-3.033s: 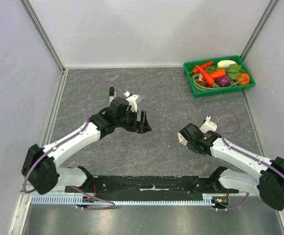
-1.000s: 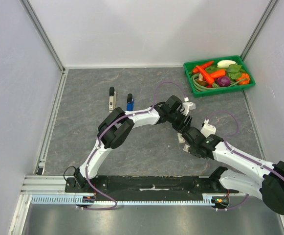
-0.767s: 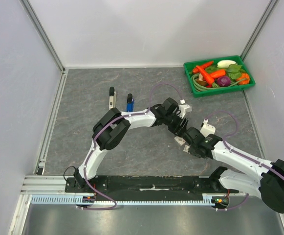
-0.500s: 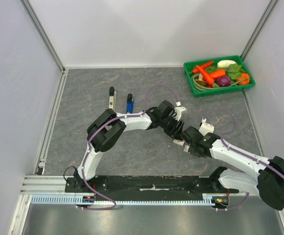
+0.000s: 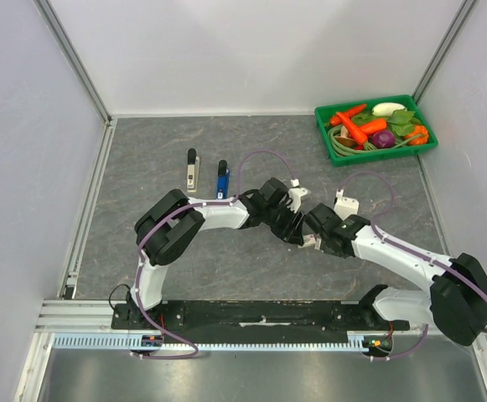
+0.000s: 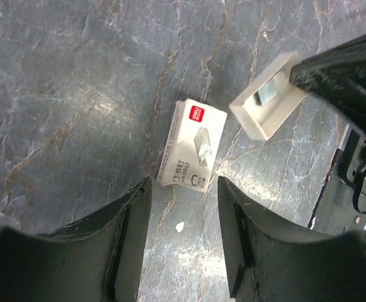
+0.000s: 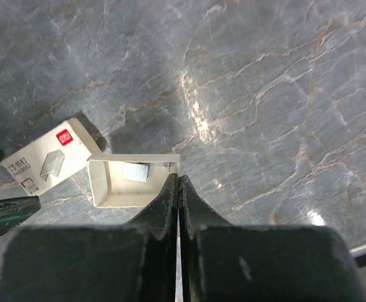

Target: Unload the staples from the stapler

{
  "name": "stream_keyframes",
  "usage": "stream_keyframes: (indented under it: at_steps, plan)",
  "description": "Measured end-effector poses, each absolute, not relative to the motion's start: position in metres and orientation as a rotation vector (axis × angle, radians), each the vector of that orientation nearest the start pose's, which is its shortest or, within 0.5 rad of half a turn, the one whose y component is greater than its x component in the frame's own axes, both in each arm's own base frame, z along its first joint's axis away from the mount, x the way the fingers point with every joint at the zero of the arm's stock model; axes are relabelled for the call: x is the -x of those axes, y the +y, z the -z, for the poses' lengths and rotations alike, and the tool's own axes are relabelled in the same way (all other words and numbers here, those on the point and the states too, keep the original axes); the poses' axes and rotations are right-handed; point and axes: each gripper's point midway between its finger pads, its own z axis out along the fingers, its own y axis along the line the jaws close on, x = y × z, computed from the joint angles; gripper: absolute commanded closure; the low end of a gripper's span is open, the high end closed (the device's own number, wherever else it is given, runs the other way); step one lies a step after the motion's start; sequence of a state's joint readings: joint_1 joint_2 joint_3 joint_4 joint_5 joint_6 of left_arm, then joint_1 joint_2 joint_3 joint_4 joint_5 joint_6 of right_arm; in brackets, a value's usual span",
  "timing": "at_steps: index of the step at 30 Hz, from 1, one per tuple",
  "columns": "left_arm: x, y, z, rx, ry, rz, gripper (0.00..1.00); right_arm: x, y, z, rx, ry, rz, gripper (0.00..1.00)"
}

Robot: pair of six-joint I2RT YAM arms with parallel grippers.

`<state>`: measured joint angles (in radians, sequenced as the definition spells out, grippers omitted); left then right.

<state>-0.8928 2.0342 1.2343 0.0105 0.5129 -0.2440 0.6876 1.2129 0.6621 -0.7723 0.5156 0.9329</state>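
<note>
A black and silver stapler [image 5: 192,168] lies at the back left of the table, with a small blue and black piece [image 5: 223,176] beside it. My left gripper [image 5: 295,228] is far from both, open and empty above a white staple box sleeve with a red logo [image 6: 192,146]. My right gripper [image 7: 177,180] is shut on the wall of the box's open white tray [image 7: 129,184], which holds a strip of staples [image 7: 135,172]. The tray also shows in the left wrist view [image 6: 268,94], just right of the sleeve, which also shows in the right wrist view [image 7: 41,160].
A green bin of toy vegetables [image 5: 375,129] stands at the back right corner. The two arms meet closely at the table's middle. My left gripper's dark finger [image 7: 3,207] shows at the left edge of the right wrist view.
My left arm left the stapler area, reached to the middle, then drew its gripper left and nearer. My right gripper has stayed about in place to meet it with the tray.
</note>
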Motion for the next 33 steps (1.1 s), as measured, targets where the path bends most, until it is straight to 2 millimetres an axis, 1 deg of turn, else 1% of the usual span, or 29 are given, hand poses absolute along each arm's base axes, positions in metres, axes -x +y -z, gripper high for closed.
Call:
stream_keyframes:
  at_steps: [4, 8, 14, 18, 20, 23, 27, 29, 33]
  plan:
    - [-0.230, -0.426, -0.030, -1.037, 2.321, 1.068, 0.48, -0.204, 0.076, -0.051, -0.381, 2.538, 0.268, 1.00]
    - [-0.233, -0.411, -0.029, -0.983, 2.366, 0.998, 0.50, -0.212, 0.066, -0.056, -0.353, 2.526, 0.308, 1.00]
    - [-0.222, -0.394, -0.028, -0.893, 2.446, 0.992, 0.54, -0.225, 0.057, -0.055, -0.313, 2.519, 0.348, 1.00]
    - [-0.218, -0.393, -0.028, -0.839, 2.486, 1.013, 0.62, -0.230, 0.057, -0.046, -0.289, 2.539, 0.372, 1.00]
    - [-0.217, -0.394, -0.028, -0.809, 2.504, 1.022, 0.71, -0.232, 0.058, -0.040, -0.278, 2.550, 0.380, 1.00]
    - [-0.216, -0.394, -0.026, -0.776, 2.528, 1.028, 0.80, -0.234, 0.060, -0.034, -0.262, 2.565, 0.387, 1.00]
    - [-0.215, -0.394, -0.020, -0.748, 2.560, 1.025, 0.86, -0.237, 0.064, -0.030, -0.255, 2.569, 0.374, 1.00]
    - [-0.217, -0.396, -0.020, -0.738, 2.562, 1.021, 0.92, -0.239, 0.066, -0.029, -0.255, 2.565, 0.361, 1.00]
    - [-0.220, -0.401, -0.019, -0.733, 2.561, 1.018, 0.94, -0.241, 0.071, -0.026, -0.254, 2.572, 0.336, 1.00]
